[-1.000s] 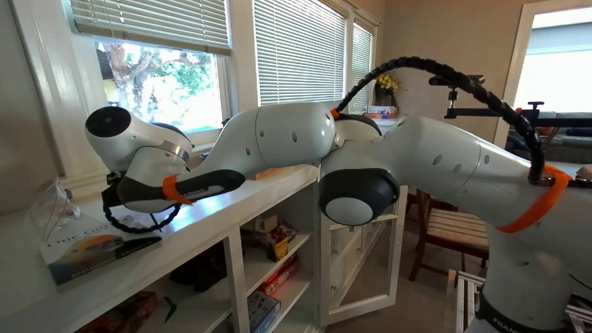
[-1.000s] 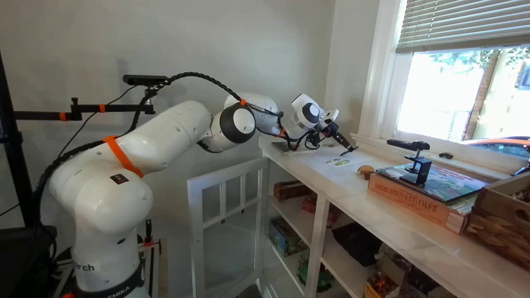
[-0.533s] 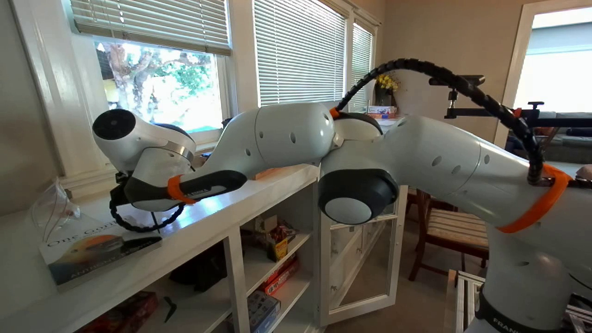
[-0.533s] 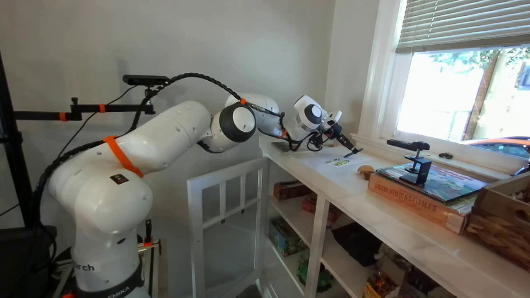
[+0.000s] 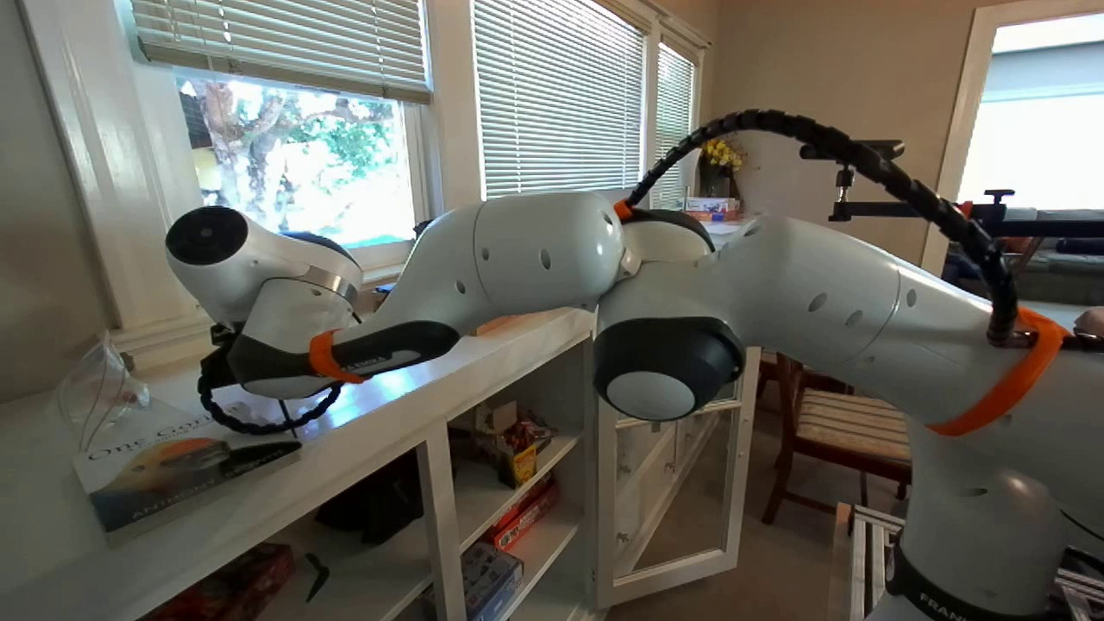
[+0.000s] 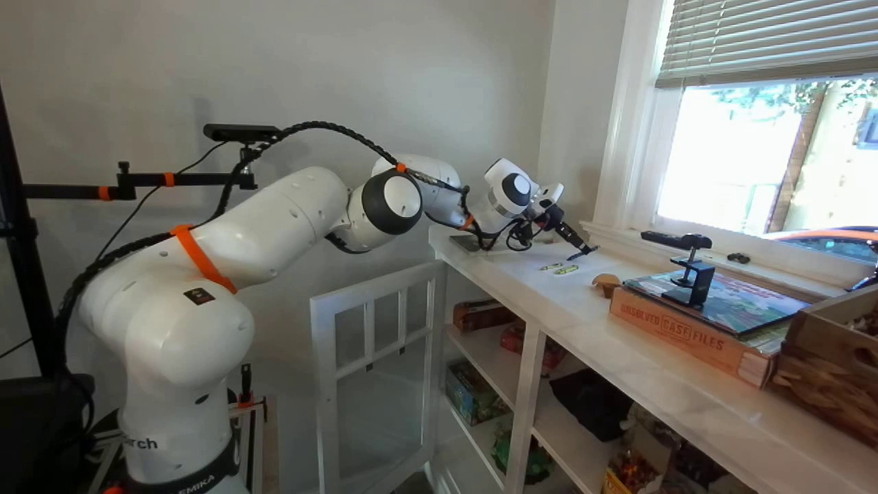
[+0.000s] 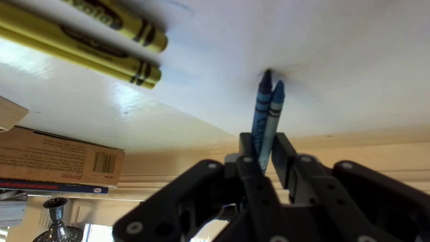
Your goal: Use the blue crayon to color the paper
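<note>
Two crayons side by side in the grip: a dark-tipped blue crayon (image 7: 260, 116) and a paler-wrapped blue crayon (image 7: 270, 126); which one the task means, unclear; both slant toward the white paper (image 7: 352, 60), the dark tip at or just above the sheet, contact uncertain; faint dark strokes around that tip, a short curved blue line elsewhere on the paper; black fingers (image 7: 246, 143) of the gripper (image 7: 264, 144) pinch the pair between them; in an exterior view the gripper reaches down at a tilt to the white cabinet top (image 6: 569, 309); yellow crayons (image 7: 131, 27) lie near, apart from the blue tips, whether wholly on the sheet unclear. Farther along the top: a small tan rounded object (image 6: 606, 283); just beside it, an orange-sided box (image 6: 686, 336) lettered UNSOLVED CASE FILES, bearing a picture-covered book (image 6: 748, 305) and, on that, a black clamp (image 6: 697, 281); then a wooden crate (image 6: 830, 336). In an exterior view, a book (image 5: 172, 470), ANTHONY on its cover, clear plastic bag (image 5: 97, 397) at its corner; glazed cabinet door (image 5: 668, 576) swung open; window (image 5: 293, 164) behind, blind (image 5: 285, 43) partly raised.
</note>
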